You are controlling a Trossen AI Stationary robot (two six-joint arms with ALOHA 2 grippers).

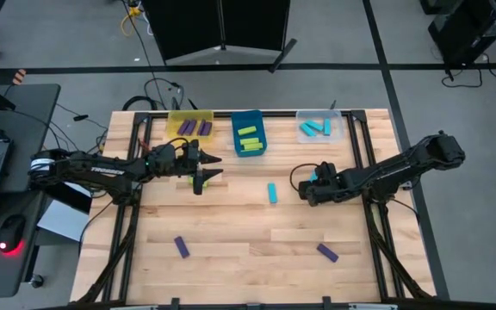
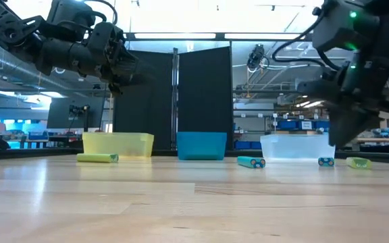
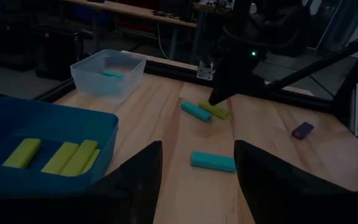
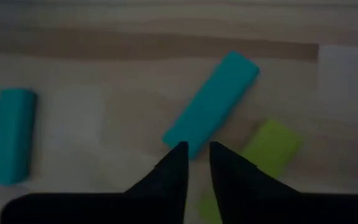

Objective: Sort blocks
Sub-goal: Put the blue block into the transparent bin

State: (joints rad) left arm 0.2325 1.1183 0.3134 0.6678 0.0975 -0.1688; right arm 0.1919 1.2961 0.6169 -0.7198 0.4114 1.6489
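Observation:
My right gripper (image 4: 196, 155) points steeply down over the near end of a cyan block (image 4: 210, 106) that lies flat on the table. Its fingers are a narrow gap apart, with nothing between them. In the low view this gripper (image 2: 340, 138) hangs clear of the tabletop. A lime block (image 4: 269, 146) lies right beside that cyan one. Another cyan block (image 1: 272, 193) lies mid-table. My left gripper (image 1: 207, 168) waits open above the table's far left, over a lime block (image 2: 96, 158). Two purple blocks (image 1: 182, 247) (image 1: 327, 251) lie near the front.
Along the far edge stand a yellow bin (image 1: 190, 127) holding purple blocks, a blue bin (image 1: 249, 133) holding lime blocks and a clear bin (image 1: 320, 127) holding cyan blocks. A dark frame (image 1: 357, 138) runs along the table's sides.

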